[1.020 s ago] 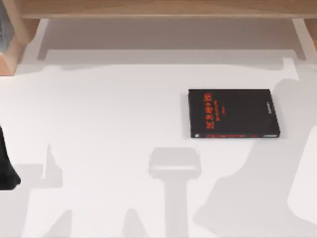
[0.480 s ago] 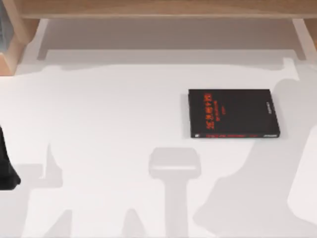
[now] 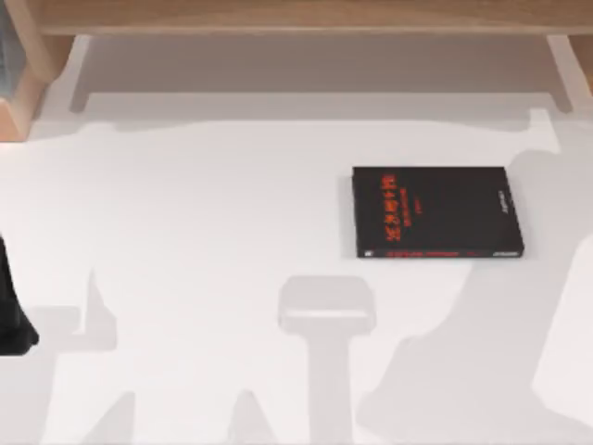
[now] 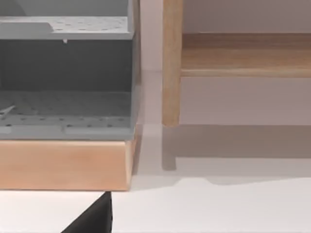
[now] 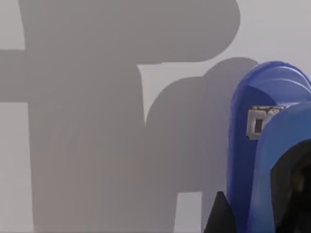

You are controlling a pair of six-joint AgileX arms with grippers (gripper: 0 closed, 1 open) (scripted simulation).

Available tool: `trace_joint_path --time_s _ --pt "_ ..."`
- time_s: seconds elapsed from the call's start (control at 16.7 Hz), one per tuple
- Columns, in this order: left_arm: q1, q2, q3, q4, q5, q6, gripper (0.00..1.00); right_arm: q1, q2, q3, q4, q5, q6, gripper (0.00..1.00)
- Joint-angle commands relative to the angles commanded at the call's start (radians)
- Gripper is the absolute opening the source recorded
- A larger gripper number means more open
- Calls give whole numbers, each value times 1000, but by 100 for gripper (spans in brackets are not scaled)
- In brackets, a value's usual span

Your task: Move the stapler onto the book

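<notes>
The book [image 3: 435, 212] is black with red lettering and lies flat on the white table, right of centre. In the right wrist view the bright blue stapler [image 5: 260, 141] hangs close to the camera above the table and casts a shadow beside itself. My right gripper [image 5: 257, 216] is shut on it, with a dark fingertip [image 5: 219, 216] against one side of it. My left arm [image 3: 11, 315] stays parked at the table's left edge; its gripper [image 4: 92, 219] shows as a dark tip in the left wrist view.
A wooden shelf [image 3: 296, 14] runs along the back of the table. At the back left stands a wooden box with grey perforated trays [image 4: 63, 165], with a wooden post [image 4: 171, 63] beside it. Arm shadows fall on the table's front right.
The arm shadow at the front right of the table has crept slightly leftward. The book and the left arm have not moved.
</notes>
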Motion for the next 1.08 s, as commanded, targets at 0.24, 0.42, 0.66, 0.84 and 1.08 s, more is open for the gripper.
trace_joint_path --time_s 0.24,0.42,0.66,0.84,1.08 --pt "0 0 0 0 0 0 100 -13 -129 -46 -24 -24 22 0" --pt "0 0 0 0 0 0 100 19 -265 -82 -36 -34 61 0" --pt "0 0 0 0 0 0 100 124 -421 -164 -79 -24 135 0" --pt "0 0 0 0 0 0 100 236 -484 -242 -111 -4 199 0" --pt "0 0 0 0 0 0 100 418 -474 -323 -97 24 286 0"
